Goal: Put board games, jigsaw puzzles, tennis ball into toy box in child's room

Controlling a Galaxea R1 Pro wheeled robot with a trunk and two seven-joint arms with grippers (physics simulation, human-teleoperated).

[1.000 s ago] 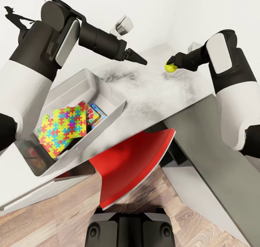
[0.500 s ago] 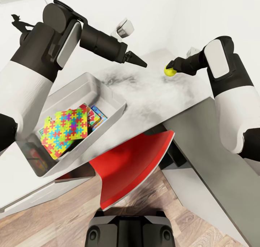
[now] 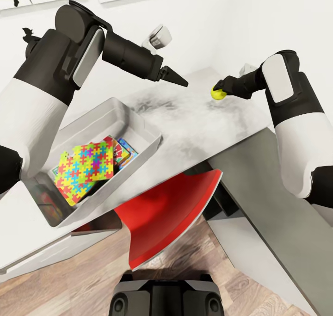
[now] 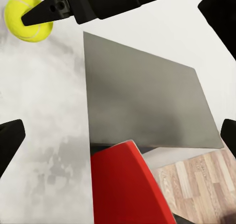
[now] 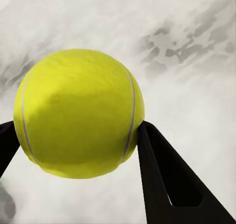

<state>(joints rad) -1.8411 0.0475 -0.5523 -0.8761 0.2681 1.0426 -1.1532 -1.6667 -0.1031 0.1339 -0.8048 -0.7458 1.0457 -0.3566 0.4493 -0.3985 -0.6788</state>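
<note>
The yellow tennis ball is at the far right of the pale table, and my right gripper is shut on it. The right wrist view has the ball squeezed between both black fingers. I cannot tell whether the ball is off the tabletop. The pale grey toy box stands at the left of the table. In it a jigsaw puzzle lies on top of a printed board game. My left gripper hovers open over the middle of the table, its fingertips far apart; its view also catches the ball.
A red chair is tucked under the table's near edge, right in front of my base. The dark grey cabinet adjoins the table at the right. White walls close off the back and the right, and wood floor lies below.
The head view has tilted up a little, bringing wall pictures into view. The right gripper still holds the ball at the same spot. The left arm has barely moved.
</note>
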